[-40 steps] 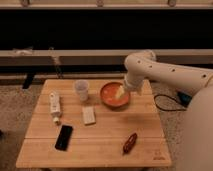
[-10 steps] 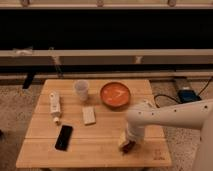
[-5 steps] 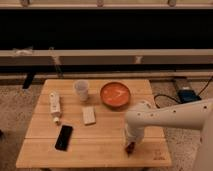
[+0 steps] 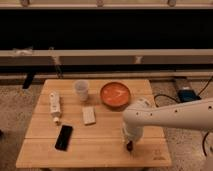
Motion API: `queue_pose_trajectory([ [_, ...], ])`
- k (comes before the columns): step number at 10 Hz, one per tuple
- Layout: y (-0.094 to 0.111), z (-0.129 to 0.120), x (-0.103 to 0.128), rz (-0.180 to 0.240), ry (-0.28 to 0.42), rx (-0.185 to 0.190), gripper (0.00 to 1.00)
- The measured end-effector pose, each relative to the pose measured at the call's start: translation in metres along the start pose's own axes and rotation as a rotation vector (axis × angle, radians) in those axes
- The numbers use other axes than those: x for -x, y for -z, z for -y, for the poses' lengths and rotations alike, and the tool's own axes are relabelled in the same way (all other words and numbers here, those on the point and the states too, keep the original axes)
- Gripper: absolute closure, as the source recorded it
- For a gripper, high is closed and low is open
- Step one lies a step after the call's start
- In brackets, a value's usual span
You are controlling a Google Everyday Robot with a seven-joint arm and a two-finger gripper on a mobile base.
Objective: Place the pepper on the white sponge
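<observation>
Wooden table [image 4: 45, 150] seen from above. Left of centre, the white sponge [image 4: 89, 115] lies flat and bare, as before. Lower right of centre, your gripper [image 4: 129, 143] has dropped onto the spot where the pepper [image 4: 130, 148] lay. Its jaws, wide a second ago, have now closed, apparently around the pepper, which is mostly hidden beneath. The grasp looks made: lift next, then carry left to the sponge

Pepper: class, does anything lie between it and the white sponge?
Nothing visible does. The gripper sits shut on the pepper, front right on the table; only bare wood runs up-left to the white sponge. The phone lies left of that line.
</observation>
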Motion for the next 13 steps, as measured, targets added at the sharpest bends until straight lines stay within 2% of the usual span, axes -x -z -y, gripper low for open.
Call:
queue_pose_trajectory([
  [4, 0.023, -0.049, 0.02, 0.048, 0.132, -0.012, 1.0],
  [8, 0.058, -0.113, 0.044, 0.118, 0.269, -0.005, 1.0],
  [11, 0.071, -0.16, 0.064, 0.155, 0.361, 0.004, 1.0],
  [13, 0.074, -0.18, 0.081, 0.16, 0.411, 0.016, 1.0],
])
